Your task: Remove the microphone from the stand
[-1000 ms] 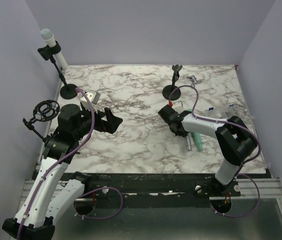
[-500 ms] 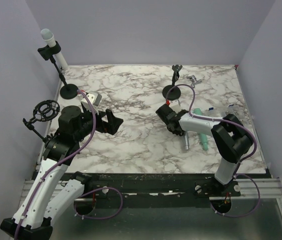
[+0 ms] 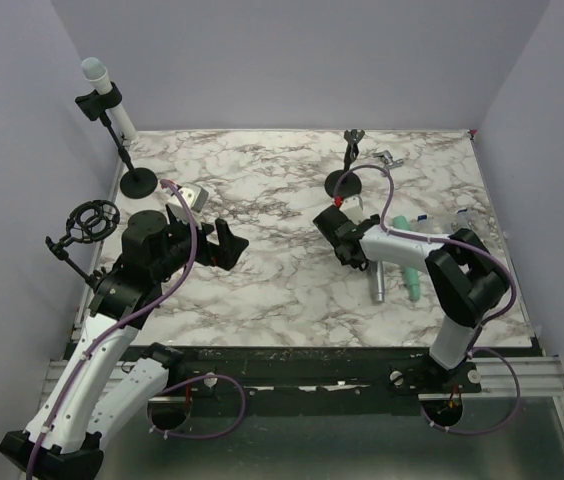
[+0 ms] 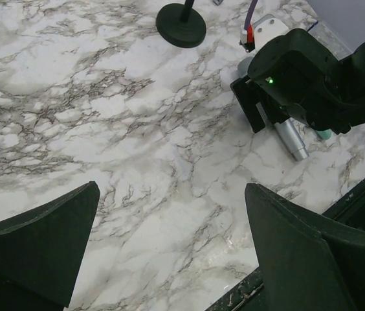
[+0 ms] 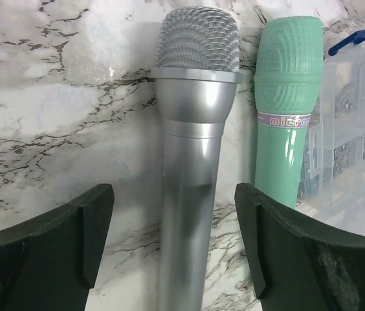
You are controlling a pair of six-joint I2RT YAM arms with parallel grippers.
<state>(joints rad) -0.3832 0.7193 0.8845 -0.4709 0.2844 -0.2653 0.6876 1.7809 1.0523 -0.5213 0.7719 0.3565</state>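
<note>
A white microphone point(image 3: 102, 85) stands clipped in the black stand point(image 3: 138, 181) at the back left corner. A second black stand point(image 3: 347, 180) at the centre back has an empty clip. A silver microphone point(image 5: 192, 162) lies flat on the marble table between the open fingers of my right gripper point(image 5: 176, 246), which are apart from it on both sides. It also shows in the top view point(image 3: 377, 285). A green microphone point(image 5: 286, 116) lies just right of it. My left gripper point(image 3: 224, 245) is open and empty over the table's left middle.
A clear plastic parts box point(image 5: 357, 129) sits to the right of the green microphone. A black shock-mount stand point(image 3: 92, 220) stands at the table's left edge beside my left arm. The left wrist view shows the centre stand's base point(image 4: 180, 24) and the right gripper point(image 4: 299, 71).
My right wrist has shifted slightly toward the back. The green microphone has turned and slid a little to the right. My left gripper has hardly moved.
</note>
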